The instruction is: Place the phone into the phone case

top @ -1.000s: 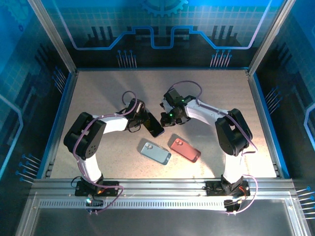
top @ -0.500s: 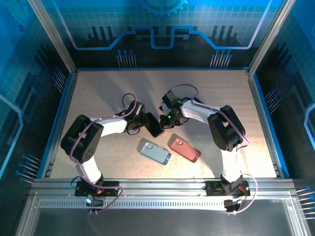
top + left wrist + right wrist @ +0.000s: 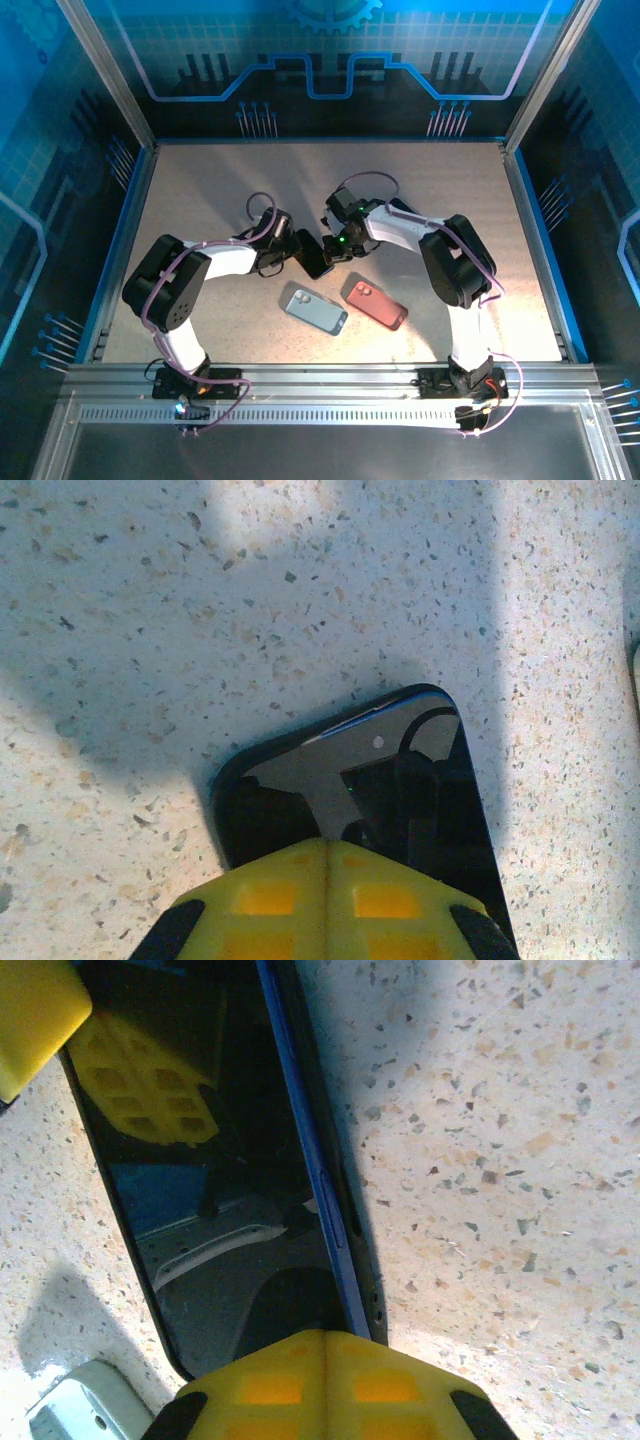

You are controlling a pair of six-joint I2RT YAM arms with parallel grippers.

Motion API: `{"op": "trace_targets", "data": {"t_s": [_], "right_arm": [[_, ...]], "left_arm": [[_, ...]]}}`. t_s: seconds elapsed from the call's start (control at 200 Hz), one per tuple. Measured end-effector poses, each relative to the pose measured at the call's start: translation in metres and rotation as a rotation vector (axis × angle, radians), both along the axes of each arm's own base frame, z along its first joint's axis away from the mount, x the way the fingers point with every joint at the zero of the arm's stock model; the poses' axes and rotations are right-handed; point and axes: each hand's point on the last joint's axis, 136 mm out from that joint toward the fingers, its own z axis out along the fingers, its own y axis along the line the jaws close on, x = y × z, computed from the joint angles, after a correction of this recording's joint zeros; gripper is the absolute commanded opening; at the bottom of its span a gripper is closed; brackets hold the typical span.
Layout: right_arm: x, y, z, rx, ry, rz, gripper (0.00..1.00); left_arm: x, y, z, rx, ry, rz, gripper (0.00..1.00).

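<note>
A black phone (image 3: 318,257) lies screen up at the table's middle, between both grippers. My left gripper (image 3: 300,250) is shut, its yellow tips (image 3: 328,842) resting on the phone's glass (image 3: 400,780) near one end. My right gripper (image 3: 336,246) is also shut, its tips (image 3: 325,1338) on the phone's other end (image 3: 230,1240). Along the phone's long side, a blue edge (image 3: 322,1190) stands above a black case rim (image 3: 352,1222) with small holes. The left fingertip (image 3: 30,1020) shows on the far end of the phone.
A light blue-grey case (image 3: 316,310) and a salmon-red one (image 3: 376,304) lie just in front of the phone; a corner of the blue-grey one (image 3: 75,1405) is close to my right gripper. Bare speckled table (image 3: 200,190) extends behind and to both sides.
The right gripper has lowered onto the phone. The right arm's elbow has swung inward.
</note>
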Motion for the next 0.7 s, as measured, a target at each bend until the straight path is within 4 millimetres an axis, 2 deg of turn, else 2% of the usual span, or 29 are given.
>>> {"op": "trace_targets", "data": {"t_s": [0.55, 0.7], "right_arm": [[-0.0034, 0.0023, -0.0072, -0.057, -0.042, 0.018, 0.00], [-0.0046, 0.0013, -0.0006, -0.024, -0.081, 0.016, 0.00]], "left_arm": [[0.0007, -0.0010, -0.0002, -0.019, -0.030, -0.001, 0.00], [0.0014, -0.0012, 0.0005, -0.018, -0.032, -0.001, 0.00]]}}
